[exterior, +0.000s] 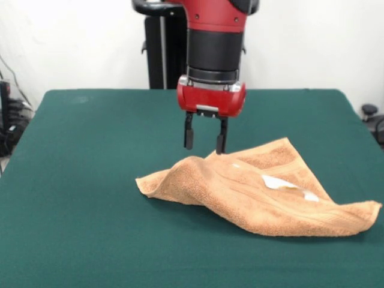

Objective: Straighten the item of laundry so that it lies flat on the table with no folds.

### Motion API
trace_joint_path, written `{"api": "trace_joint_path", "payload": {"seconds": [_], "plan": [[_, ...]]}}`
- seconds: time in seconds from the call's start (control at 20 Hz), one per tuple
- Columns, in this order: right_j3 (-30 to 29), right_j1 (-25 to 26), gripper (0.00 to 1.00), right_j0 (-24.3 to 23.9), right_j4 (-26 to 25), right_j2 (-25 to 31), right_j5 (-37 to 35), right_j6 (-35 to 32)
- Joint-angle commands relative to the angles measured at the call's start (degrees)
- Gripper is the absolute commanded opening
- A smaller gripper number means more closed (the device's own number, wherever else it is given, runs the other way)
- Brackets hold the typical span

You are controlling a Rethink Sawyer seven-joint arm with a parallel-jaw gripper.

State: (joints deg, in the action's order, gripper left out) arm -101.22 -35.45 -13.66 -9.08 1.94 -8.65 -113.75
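Observation:
The orange-tan towel [258, 192] lies rumpled and folded on the green table [90, 180], right of centre, with a raised ridge along its far-left part and a white label [282, 183] on top. A woven band runs near its right end. My gripper [204, 144] hangs straight down over the towel's far upper edge. Its two black fingers [189, 137] are spread apart and hold nothing. Both fingertips are above the towel.
The robot's black pedestal [162, 48] stands behind the table's far edge. Cables and dark equipment [9, 120] sit beyond the table's left side, and a dark object [371, 114] beyond its right side.

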Motion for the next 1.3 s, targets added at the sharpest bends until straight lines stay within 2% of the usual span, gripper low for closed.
{"api": "trace_joint_path", "payload": {"seconds": [0.05,1.3], "plan": [[-0.82,5.53,1.0,-0.76,-2.94,7.71,1.0,-1.92],[1.49,7.98,1.0,-1.74,-5.09,8.67,1.96,-2.51]]}}
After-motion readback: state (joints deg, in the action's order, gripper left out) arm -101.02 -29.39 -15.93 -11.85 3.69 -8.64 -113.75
